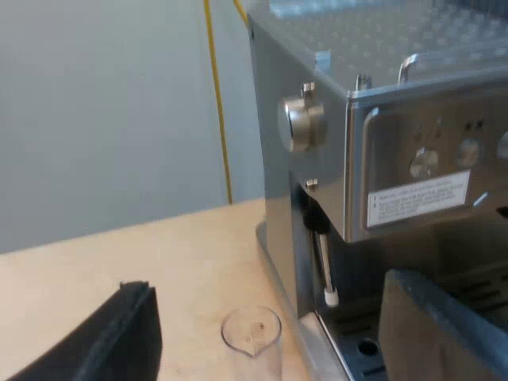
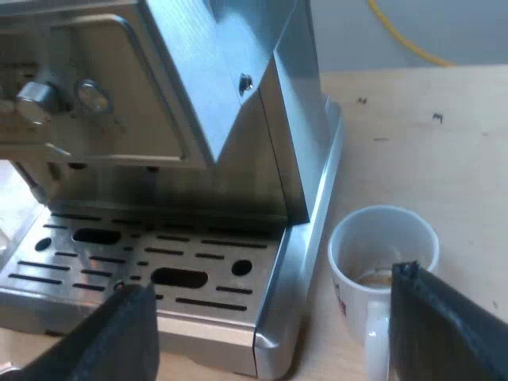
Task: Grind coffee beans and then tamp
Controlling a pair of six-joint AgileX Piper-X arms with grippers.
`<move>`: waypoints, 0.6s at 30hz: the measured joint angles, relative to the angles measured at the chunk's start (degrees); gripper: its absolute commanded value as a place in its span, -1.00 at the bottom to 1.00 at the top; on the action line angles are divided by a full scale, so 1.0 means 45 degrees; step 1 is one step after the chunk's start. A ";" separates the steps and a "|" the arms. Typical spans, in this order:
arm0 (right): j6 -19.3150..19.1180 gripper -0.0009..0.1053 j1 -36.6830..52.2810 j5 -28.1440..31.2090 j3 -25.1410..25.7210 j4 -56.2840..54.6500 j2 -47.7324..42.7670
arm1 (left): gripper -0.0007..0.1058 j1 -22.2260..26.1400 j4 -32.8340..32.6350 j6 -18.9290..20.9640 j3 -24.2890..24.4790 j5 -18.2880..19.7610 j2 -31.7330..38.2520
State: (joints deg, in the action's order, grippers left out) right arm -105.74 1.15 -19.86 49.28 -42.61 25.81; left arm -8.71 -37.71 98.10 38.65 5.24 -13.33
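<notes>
Clear measuring glass [image 1: 252, 332] on bench [image 1: 159, 246] between released left fingers [image 1: 103, 341], not touching; white mug [image 2: 381, 242] beside espresso machine [image 2: 230, 95], at one of the spread, empty right fingers [image 2: 444, 329].

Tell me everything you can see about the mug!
The mug is white, looks ceramic, and stands upright on the pale table, close beside the machine's base corner. Something brownish lies at its bottom. It has a small red mark on its side, and its handle points toward my right fingers.
</notes>
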 measured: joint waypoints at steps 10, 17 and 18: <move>0.0000 0.20 0.0000 0.0000 -0.1333 -0.0005 -0.3106 | 0.14 0.0000 -0.1018 -0.0263 0.0000 -0.0057 0.2914; 0.0026 0.20 0.0000 0.0000 -0.2067 -0.0034 -0.5102 | 0.14 0.0000 -0.2091 -0.0263 0.0378 0.0061 0.3126; 0.0082 0.20 0.0000 0.0000 -0.2125 -0.0030 -0.5456 | 0.14 0.0000 -0.2138 -0.0263 0.0371 0.0061 0.3126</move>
State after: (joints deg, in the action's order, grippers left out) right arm -105.37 1.15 -19.86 39.71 -42.74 1.26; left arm -8.71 -47.32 96.92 40.32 5.52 0.74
